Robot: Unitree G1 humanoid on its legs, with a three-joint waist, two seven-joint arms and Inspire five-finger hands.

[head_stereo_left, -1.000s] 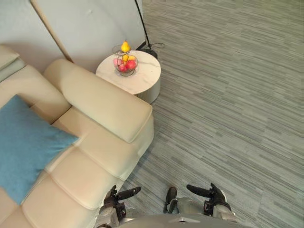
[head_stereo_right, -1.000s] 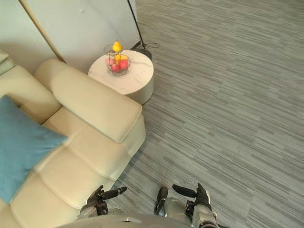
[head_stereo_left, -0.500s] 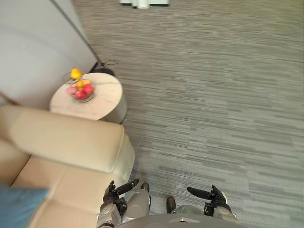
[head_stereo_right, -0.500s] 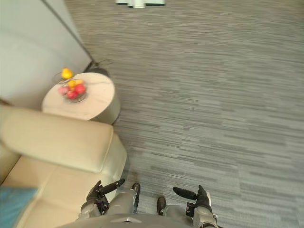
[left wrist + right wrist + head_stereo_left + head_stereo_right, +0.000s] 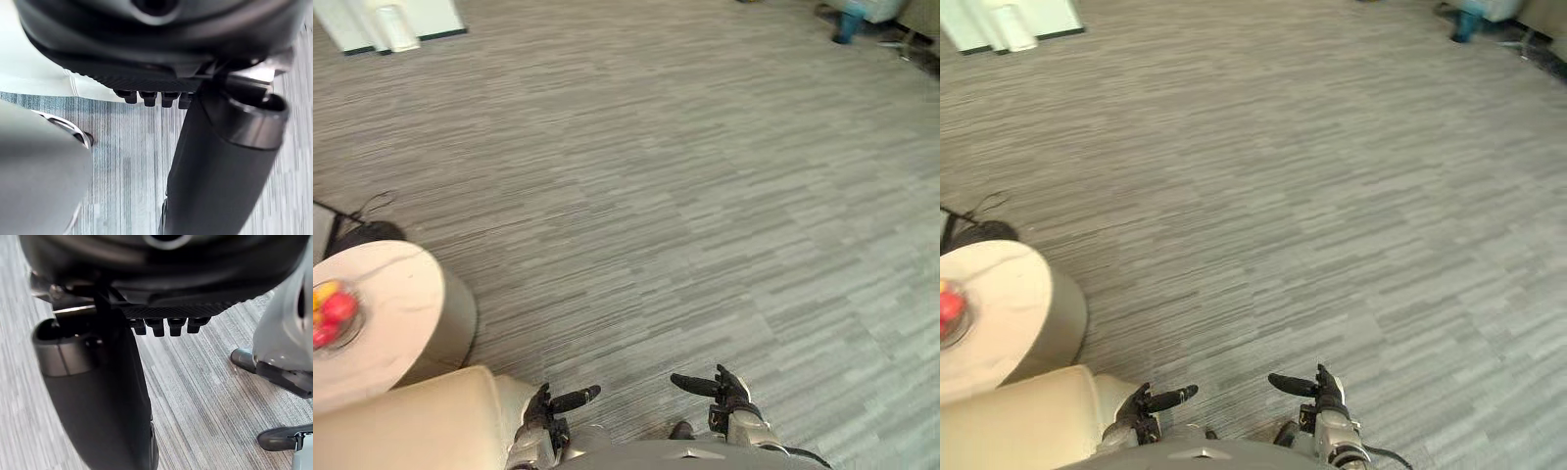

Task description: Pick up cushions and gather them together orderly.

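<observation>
**Desk:** What do you have on the head camera?

**Operator:** Mostly grey striped carpet (image 5: 705,196), running from the middle of the frame to the top edge. At the lower left I see a round white side table (image 5: 386,328). A fruit bowl (image 5: 327,315) stands on it at the left edge, with red and yellow fruit inside. Below the table, in the bottom left corner, is the cream sofa arm (image 5: 411,426), close beside it. A black lamp base (image 5: 367,236) sits on the carpet just above the table. In the upper left corner there is a white object (image 5: 386,20), and in the upper right a small teal object (image 5: 849,22). I can't make out what either one is.

**Desk:** And the hands?

**Operator:** Both are low, at the bottom edge. My left hand (image 5: 546,413) is left of centre, just beside the end of the sofa arm; I can't tell whether it touches. My right hand (image 5: 729,394) is right of centre, over bare carpet. The thumbs point inward toward each other, well apart.

**Desk:** Fingers?

**Operator:** On the left wrist camera the fingers (image 5: 146,98) hang in a relaxed row with the thumb (image 5: 220,171) standing out, and nothing is between them. The right is the same: its fingers (image 5: 166,325) are slack, its thumb (image 5: 98,406) is out, and it holds nothing.

**Desk:** The cushions?

**Operator:** I cannot tell where the cushions lie from these views.
</observation>
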